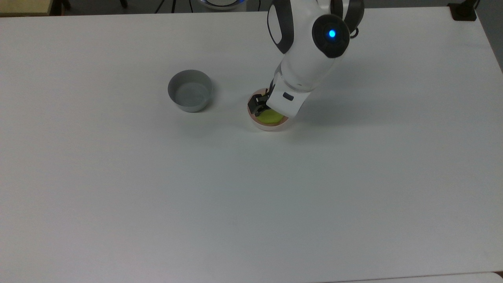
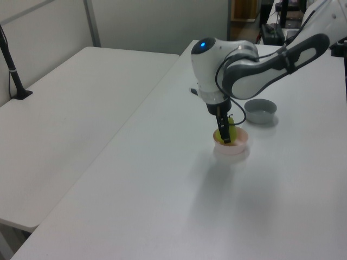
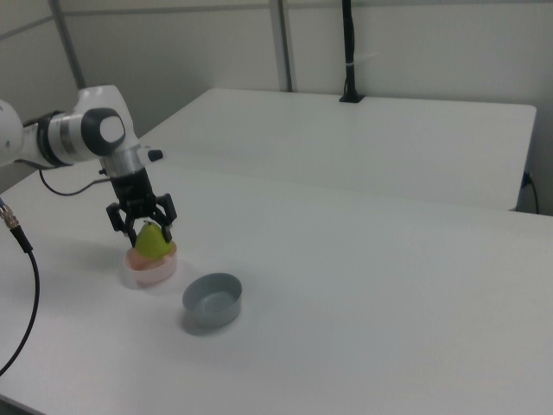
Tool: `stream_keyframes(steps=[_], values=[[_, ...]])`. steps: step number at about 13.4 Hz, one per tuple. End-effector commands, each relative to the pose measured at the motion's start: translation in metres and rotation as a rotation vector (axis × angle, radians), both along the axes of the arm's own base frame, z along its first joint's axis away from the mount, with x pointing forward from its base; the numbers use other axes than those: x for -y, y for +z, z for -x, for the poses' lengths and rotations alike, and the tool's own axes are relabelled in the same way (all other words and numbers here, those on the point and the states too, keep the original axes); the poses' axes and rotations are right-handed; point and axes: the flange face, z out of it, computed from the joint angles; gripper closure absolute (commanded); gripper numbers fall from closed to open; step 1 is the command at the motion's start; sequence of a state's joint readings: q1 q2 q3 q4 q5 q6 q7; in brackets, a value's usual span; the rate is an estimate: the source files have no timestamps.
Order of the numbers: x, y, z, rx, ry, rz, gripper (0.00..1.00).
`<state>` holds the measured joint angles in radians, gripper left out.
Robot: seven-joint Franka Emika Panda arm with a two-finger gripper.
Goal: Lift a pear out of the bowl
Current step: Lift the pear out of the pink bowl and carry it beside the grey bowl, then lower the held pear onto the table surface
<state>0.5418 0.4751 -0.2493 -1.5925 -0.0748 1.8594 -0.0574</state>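
End effector (image 3: 144, 226) grips one pear (image 3: 152, 241); two bowls.

White tables (image 3: 415, 259); pale, seemingly panelled walls (image 3: 432, 43) behind.

Worktop (image 1: 118, 188): smooth matt white laminate look, faint soft sheen under the lights. Arm shell (image 1: 302, 59): glossy white moulded plastic with dark grey glossy joint covers. Tool (image 3: 144, 226): matt black fingers (image 3: 165, 223), plastic or coated metal, can't tell which. Pear (image 3: 152, 241): smooth yellow-green skin, slightly waxy, uniform like moulded plastic. Bowl (image 3: 149, 270): pale pink inside, whitish outside, smooth satin plastic look. Grey bowl (image 1: 190, 90): smooth matt grey, plastic look, slight sheen on inner floor. Black cable (image 3: 26, 285): matt rubbery sheath.
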Motion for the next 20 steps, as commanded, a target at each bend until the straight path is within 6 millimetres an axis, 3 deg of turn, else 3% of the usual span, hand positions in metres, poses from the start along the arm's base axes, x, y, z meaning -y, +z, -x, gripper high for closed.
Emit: stream_keyframes(steps=[1,3,4,5,7,10,13,15,18,20], values=[[0.028,0.075,0.001,0.031,-0.018,-0.059,0.74],[0.074,0.094,-0.015,0.074,-0.097,-0.079,0.73],[0.118,0.092,-0.024,0.083,-0.161,-0.078,0.71],[0.147,0.089,-0.030,0.084,-0.203,-0.071,0.71],[0.184,0.083,-0.047,0.129,-0.253,-0.063,0.69],[0.224,0.064,-0.060,0.186,-0.291,-0.049,0.65],[0.236,0.028,-0.069,0.180,-0.310,-0.031,0.56],[0.241,0.017,-0.070,0.175,-0.315,-0.025,0.51],[0.236,0.001,-0.072,0.164,-0.308,-0.018,0.31],[0.234,-0.005,-0.072,0.165,-0.306,-0.017,0.30]])
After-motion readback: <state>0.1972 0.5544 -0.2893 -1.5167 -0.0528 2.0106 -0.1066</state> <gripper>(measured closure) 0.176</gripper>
